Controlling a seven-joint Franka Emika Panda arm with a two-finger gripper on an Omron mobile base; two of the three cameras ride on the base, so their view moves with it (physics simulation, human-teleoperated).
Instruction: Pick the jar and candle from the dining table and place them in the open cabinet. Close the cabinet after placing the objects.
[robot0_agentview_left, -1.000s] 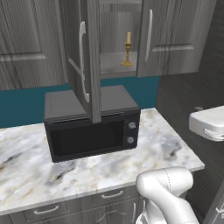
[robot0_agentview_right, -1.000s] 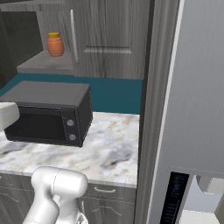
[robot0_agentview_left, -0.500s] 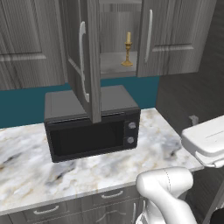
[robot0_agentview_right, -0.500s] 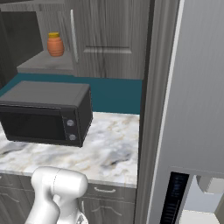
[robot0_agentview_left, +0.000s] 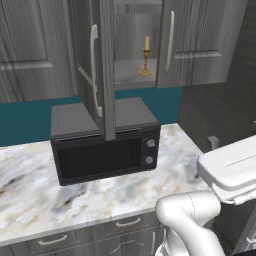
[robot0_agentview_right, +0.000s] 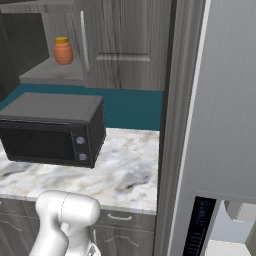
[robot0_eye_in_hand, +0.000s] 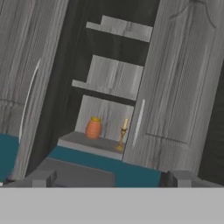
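Note:
The candle (robot0_agentview_left: 145, 57), pale yellow in a brass holder, stands upright on the lower shelf of the open cabinet (robot0_agentview_left: 131, 75). The cabinet door (robot0_agentview_left: 100, 65) swings out over the microwave. In the hand view the candle (robot0_eye_in_hand: 123, 135) stands at the shelf's right end, a little apart from a small orange jar (robot0_eye_in_hand: 93, 128). My gripper (robot0_eye_in_hand: 111, 179) is open with nothing between its fingertips (robot0_eye_in_hand: 41, 178). It faces the cabinet (robot0_eye_in_hand: 111, 78) from well back. The dining table is out of view.
A black microwave (robot0_agentview_left: 105, 145) sits on the marble counter (robot0_agentview_left: 45, 200) below the cabinet. A tall grey fridge panel (robot0_agentview_right: 215, 125) closes off the right side. My white arm link (robot0_agentview_left: 232, 167) hangs by the counter's right end. Drawers (robot0_agentview_left: 125, 225) run under the counter.
The white arm link has swung down and to the left in the left base view and has left the right base view's left edge. The candle and the door have not moved.

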